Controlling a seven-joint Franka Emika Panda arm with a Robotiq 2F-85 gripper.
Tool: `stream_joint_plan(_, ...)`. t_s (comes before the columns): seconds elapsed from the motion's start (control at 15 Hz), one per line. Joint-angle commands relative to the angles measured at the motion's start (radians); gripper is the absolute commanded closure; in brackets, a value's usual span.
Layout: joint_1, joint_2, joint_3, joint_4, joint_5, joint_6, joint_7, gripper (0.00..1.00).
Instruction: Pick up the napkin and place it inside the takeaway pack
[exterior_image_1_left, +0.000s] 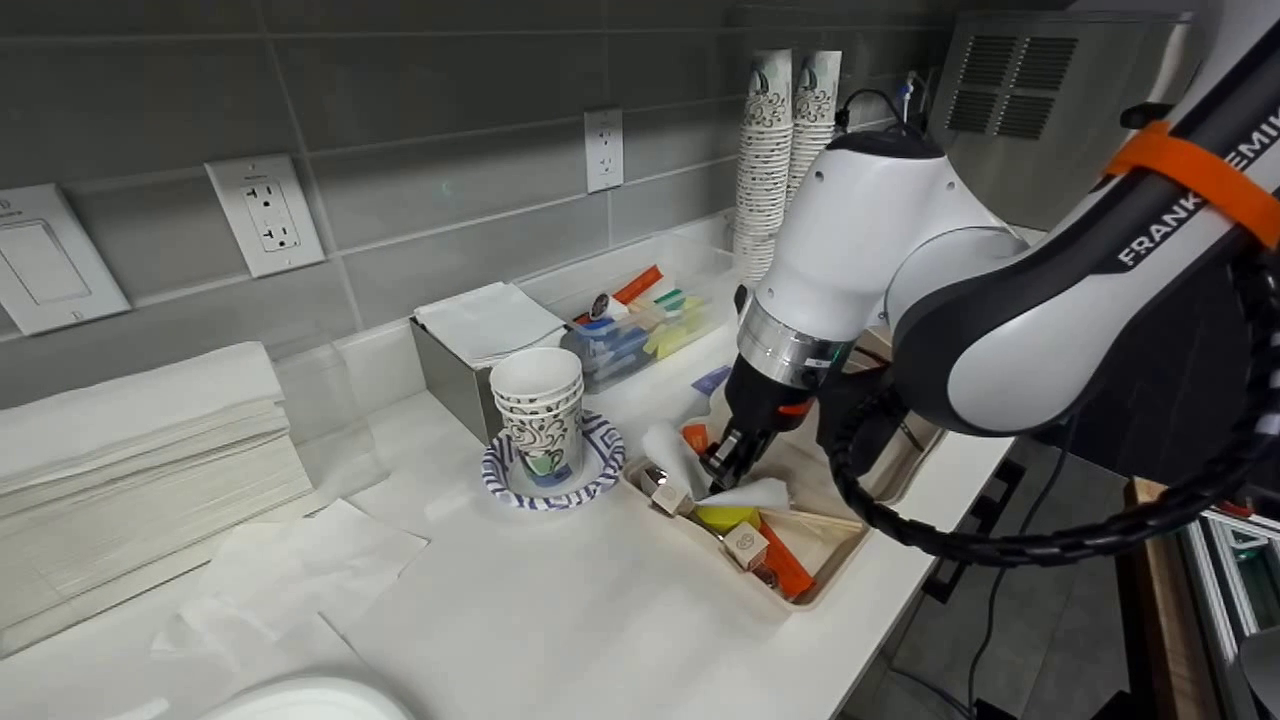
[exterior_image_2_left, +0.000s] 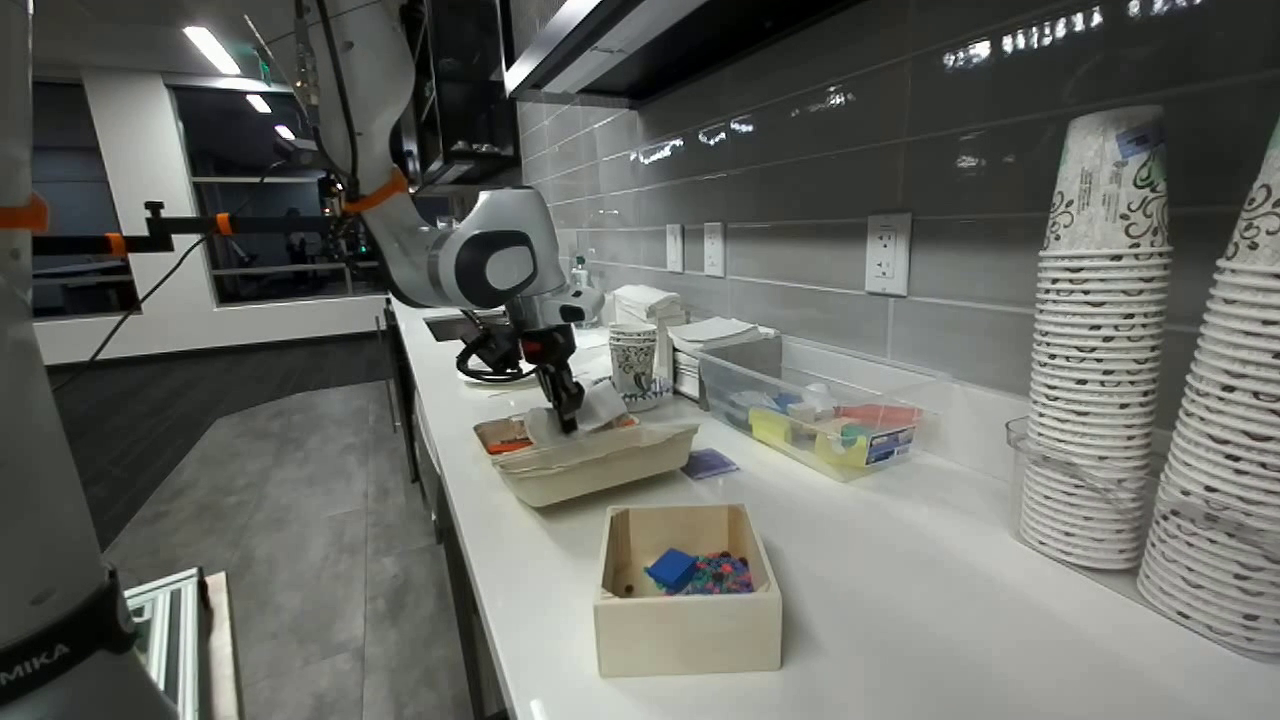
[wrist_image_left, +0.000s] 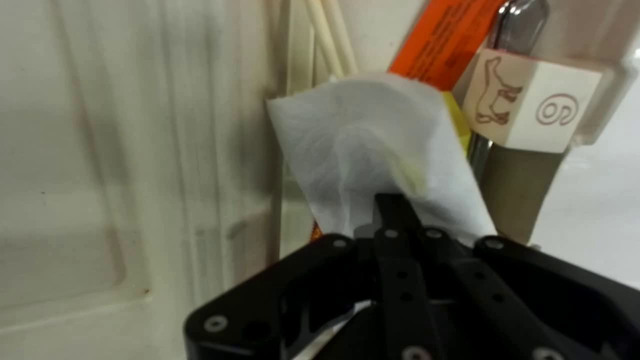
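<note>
In an exterior view, the claw is low over the box, the napkin bunched around it. In an exterior view, napkin flaps stand over the box, one near the side facing the cups. In the wrist view, the claw looks clamped on the napkin, above the box's orange packet. On release, clinging paper might follow the claw out, or a springy flap leave the box.

Napkin over takeaway pack (packets inside), cups on plate
</note>
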Motion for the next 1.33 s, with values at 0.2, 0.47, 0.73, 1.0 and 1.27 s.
stream_joint_plan(0.2,0.009,0.026,0.011,0.001,0.063,0.011,-0.108,1.0)
stream_joint_plan(0.47,-0.003,-0.027,0.023,0.001,0.098,-0.07,-0.142,0.74)
stream_joint_plan(0.73,0.004,-0.113,0.004,-0.001,0.063,-0.22,-0.112,0.44)
stream_joint_plan(1.0,-0.002,-0.239,0.01,0.007,0.012,-0.371,-0.073,0.15)
stream_joint_plan(1.27,-0.016,-0.348,0.032,0.032,-0.004,-0.523,-0.057,0.0)
